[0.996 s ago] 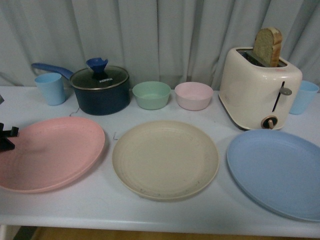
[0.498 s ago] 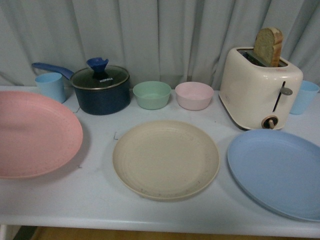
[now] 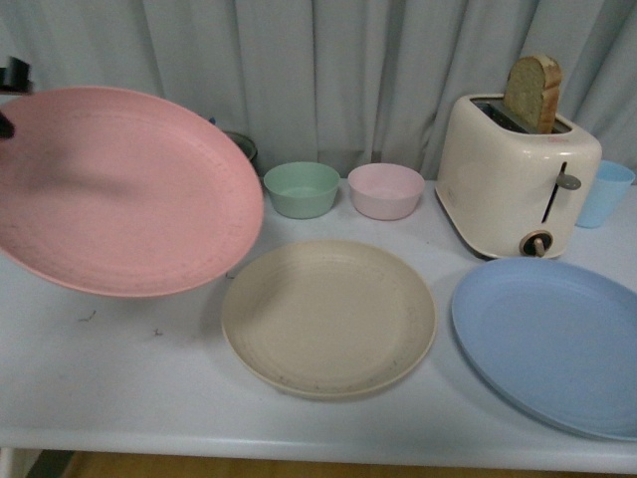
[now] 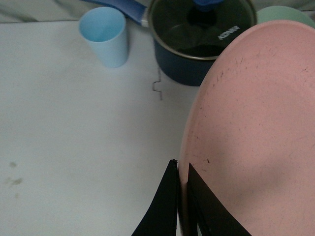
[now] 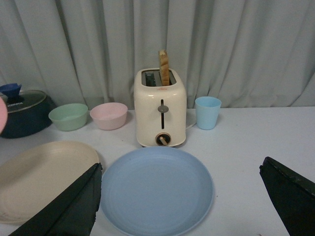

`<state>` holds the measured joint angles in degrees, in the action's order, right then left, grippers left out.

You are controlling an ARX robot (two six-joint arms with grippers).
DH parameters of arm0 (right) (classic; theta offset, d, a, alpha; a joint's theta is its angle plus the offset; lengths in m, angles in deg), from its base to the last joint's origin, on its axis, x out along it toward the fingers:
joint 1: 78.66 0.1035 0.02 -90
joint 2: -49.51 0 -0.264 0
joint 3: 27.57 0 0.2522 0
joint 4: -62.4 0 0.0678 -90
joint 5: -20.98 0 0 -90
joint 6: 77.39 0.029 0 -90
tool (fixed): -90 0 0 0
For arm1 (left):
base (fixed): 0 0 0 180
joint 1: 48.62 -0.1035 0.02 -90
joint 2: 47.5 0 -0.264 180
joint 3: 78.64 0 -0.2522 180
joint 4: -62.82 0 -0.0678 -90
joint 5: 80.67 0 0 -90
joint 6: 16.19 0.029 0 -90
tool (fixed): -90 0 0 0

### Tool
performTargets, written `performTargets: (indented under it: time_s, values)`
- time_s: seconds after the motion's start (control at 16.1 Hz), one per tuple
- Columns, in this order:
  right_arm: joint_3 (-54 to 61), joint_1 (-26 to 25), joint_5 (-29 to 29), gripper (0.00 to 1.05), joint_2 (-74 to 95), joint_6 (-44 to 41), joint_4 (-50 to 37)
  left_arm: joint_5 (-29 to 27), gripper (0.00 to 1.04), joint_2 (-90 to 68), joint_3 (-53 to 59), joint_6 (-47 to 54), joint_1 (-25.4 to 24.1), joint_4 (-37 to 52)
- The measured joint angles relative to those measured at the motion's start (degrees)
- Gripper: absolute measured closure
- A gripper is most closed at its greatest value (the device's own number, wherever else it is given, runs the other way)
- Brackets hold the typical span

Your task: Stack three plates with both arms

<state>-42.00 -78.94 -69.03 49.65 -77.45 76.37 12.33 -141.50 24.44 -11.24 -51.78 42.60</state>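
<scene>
Closest to me, the cream plate [image 3: 328,317] lies flat in the middle of the table [image 3: 149,388], and the blue plate [image 3: 552,344] lies flat to its right, apart from it. The right gripper [image 5: 181,169] is held back on the near side of the blue plate with its jaws spread wide, holding nothing.

The change is on the left. A second ago the pink plate [image 3: 124,194] lay flat on the table; now it is up in the air, tilted, and has swung in toward the centre. Its near edge hangs just over the cream plate's left rim. The left gripper [image 4: 180,167] is pinched tight on the pink plate's rim.

So the first stacking move looks well under way, with the cream plate the likely landing spot.

Behind it, the pot [image 4: 202,39] is mostly hidden. The green bowl [image 3: 302,188], pink bowl [image 3: 385,189] and toaster [image 3: 518,174] stand untouched.
</scene>
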Motion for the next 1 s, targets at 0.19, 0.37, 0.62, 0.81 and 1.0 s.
performTargets:
  time_s: [0.19, 0.37, 0.62, 0.81, 1.0]
  values:
    - [0.00, 0.00, 0.00, 0.06, 0.00, 0.00, 0.00, -3.54, 1.02, -1.36, 0.39, -8.37, 9.29, 2.25]
    - [0.00, 0.00, 0.00, 0.06, 0.00, 0.00, 0.00, -6.71, 1.02, -5.68, 0.39, -13.79, 15.37, 4.92]
    - [0.00, 0.00, 0.00, 0.06, 0.00, 0.00, 0.00, -9.05, 1.02, -16.28, 0.17, -24.50, 20.59, 6.29]
    - [0.00, 0.00, 0.00, 0.06, 0.00, 0.00, 0.00, -8.79, 1.02, -19.76, -0.63, -27.23, 21.31, 6.80]
    - [0.00, 0.00, 0.00, 0.06, 0.00, 0.00, 0.00, -7.93, 0.97, -22.64, -2.54, -29.00, 22.34, 7.78]
